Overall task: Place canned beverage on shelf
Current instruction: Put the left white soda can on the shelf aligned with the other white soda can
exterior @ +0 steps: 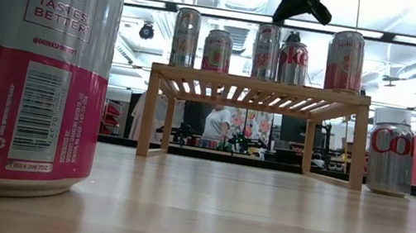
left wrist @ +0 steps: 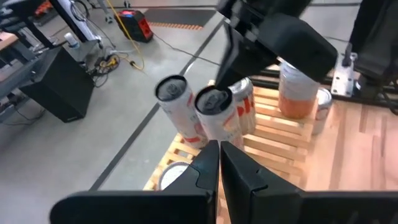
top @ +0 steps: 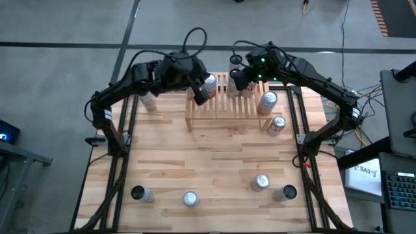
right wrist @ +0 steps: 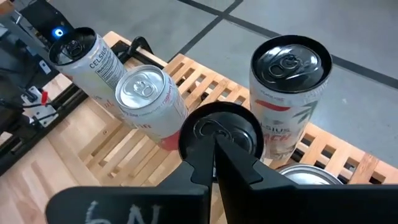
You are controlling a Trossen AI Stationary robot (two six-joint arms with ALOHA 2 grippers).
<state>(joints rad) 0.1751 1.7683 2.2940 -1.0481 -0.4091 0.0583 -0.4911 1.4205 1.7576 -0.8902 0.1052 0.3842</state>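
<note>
Hovering over the shelf point(top: 221, 101), both pincers point(top: 200, 94) point(top: 236, 79) pressed together, empty; nearest upright spare can point(top: 268, 102) stood just beside the shelf's right end, closer to the right pincer.

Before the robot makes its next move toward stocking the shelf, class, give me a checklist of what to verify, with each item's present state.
1. Left gripper empty and shut above the shelf: ok.
2. Right gripper empty and shut above the shelf's cans: ok.
3. Shelf level on its legs: ok.
4. Cans already on the shelf upright, five in the low view, e.g. the Coke can: ok.
5. Cans on the table left to pick, such as the front can: ok.
6. Free slot on the shelf wide enough for another can: cannot tell.
</note>
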